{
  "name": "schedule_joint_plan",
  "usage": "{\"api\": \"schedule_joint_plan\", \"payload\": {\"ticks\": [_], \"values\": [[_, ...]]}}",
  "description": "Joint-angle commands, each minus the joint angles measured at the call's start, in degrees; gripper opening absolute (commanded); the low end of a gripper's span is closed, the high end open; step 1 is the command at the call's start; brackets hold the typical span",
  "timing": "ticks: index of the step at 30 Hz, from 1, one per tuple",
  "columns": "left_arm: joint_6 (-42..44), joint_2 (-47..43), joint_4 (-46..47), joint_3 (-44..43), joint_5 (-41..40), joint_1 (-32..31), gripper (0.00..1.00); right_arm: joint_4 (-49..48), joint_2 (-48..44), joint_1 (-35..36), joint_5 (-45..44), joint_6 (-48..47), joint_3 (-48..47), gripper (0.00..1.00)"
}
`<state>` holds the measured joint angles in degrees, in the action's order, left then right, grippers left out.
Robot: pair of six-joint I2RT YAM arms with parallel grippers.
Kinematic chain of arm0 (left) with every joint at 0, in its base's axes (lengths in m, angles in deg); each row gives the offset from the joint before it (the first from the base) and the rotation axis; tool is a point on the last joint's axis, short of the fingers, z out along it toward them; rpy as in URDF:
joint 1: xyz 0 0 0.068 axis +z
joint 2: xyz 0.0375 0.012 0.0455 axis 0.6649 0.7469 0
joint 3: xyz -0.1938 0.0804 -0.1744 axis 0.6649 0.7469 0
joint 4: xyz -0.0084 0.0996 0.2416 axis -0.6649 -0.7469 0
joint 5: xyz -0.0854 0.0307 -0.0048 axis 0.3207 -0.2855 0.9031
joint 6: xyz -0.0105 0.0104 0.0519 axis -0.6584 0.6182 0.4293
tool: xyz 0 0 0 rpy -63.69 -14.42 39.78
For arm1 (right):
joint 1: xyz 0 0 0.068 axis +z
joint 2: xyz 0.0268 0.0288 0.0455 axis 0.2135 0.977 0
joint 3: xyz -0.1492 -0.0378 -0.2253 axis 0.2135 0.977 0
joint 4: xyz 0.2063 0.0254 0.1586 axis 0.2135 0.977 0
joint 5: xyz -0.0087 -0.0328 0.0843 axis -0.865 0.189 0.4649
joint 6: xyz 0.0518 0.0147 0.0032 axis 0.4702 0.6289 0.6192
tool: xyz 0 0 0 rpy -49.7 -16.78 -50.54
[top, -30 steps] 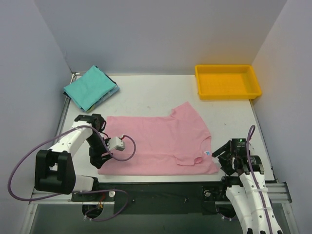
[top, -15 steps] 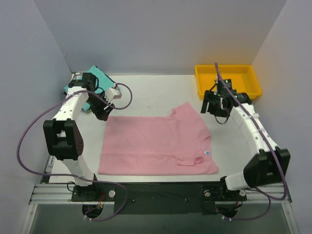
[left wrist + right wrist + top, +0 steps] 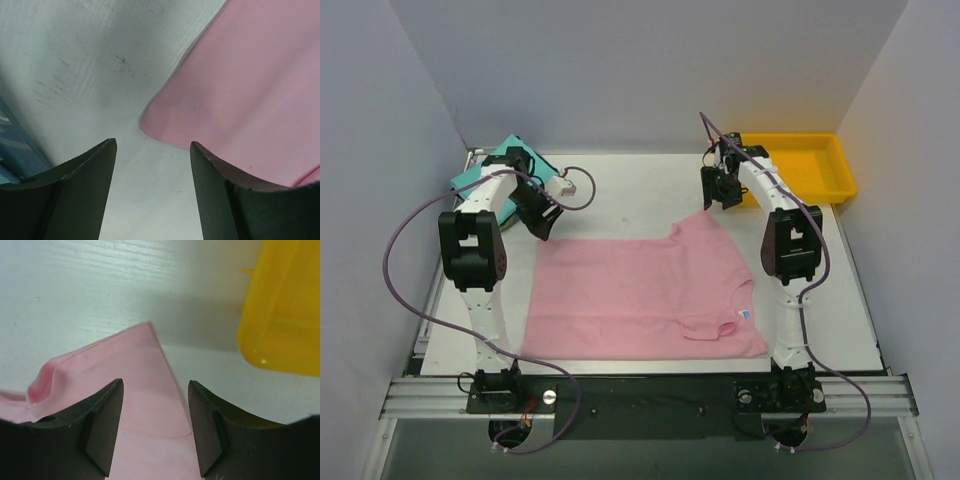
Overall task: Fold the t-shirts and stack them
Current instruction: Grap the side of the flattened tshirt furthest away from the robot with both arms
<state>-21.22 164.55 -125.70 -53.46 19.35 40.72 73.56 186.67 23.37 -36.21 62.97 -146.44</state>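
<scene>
A light pink t-shirt [image 3: 640,295] lies spread flat on the white table. My left gripper [image 3: 542,224] hangs open just off the shirt's far left corner [image 3: 146,122]. In the left wrist view bare table shows between the fingers [image 3: 100,170] of that gripper [image 3: 152,144]. My right gripper [image 3: 718,196] stands open over the far right sleeve corner [image 3: 142,365]. In the right wrist view pink cloth lies under the gap of this gripper [image 3: 155,383], and nothing is pinched. A folded teal-green t-shirt [image 3: 500,152] sits at the back left, partly hidden by my left arm.
A yellow plastic tray [image 3: 840,170] stands at the back right, its corner [image 3: 285,315] close beside my right gripper. Grey walls enclose the table on three sides. Teal cloth [image 3: 10,150] edges the left wrist view.
Both arms swung from the near edge to the far side of the pink shirt. Over the last half second each closed in on a far corner. The right jaws narrowed a little.
</scene>
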Motion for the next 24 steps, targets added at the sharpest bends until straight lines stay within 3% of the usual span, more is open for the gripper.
{"api": "schedule_joint_plan", "payload": {"ticks": [1,8,10,11,14,20,24], "values": [[0.4,2.3,-0.9,-3.0,0.0,0.5,0.71,8.2,6.5,0.7,-2.4,-3.2,-7.7,0.50],[1.1,4.4,-2.4,-4.3,0.7,0.5,0.72,11.0,10.0,1.5,-1.2,-3.7,-5.2,0.50],[1.1,5.4,-2.7,-5.4,0.6,0.6,0.73,11.3,10.2,1.6,-1.1,-3.8,-4.4,0.41],[1.1,6.3,-3.2,-6.5,0.5,0.5,0.73,11.2,10.1,1.7,-0.9,-3.7,-4.2,0.25],[1.1,8.1,-4.3,-8.2,0.4,0.4,0.73,11.2,9.1,1.7,0.2,-3.8,-3.7,0.02],[2.6,12.1,-5.9,-12.2,-0.1,0.4,0.71,10.7,4.9,1.6,1.7,-3.9,-5.1,0.00],[6.8,13.6,-15.6,-14.1,3.9,0.5,0.66,9.9,2.3,1.2,4.5,-1.9,-5.1,0.00]]}}
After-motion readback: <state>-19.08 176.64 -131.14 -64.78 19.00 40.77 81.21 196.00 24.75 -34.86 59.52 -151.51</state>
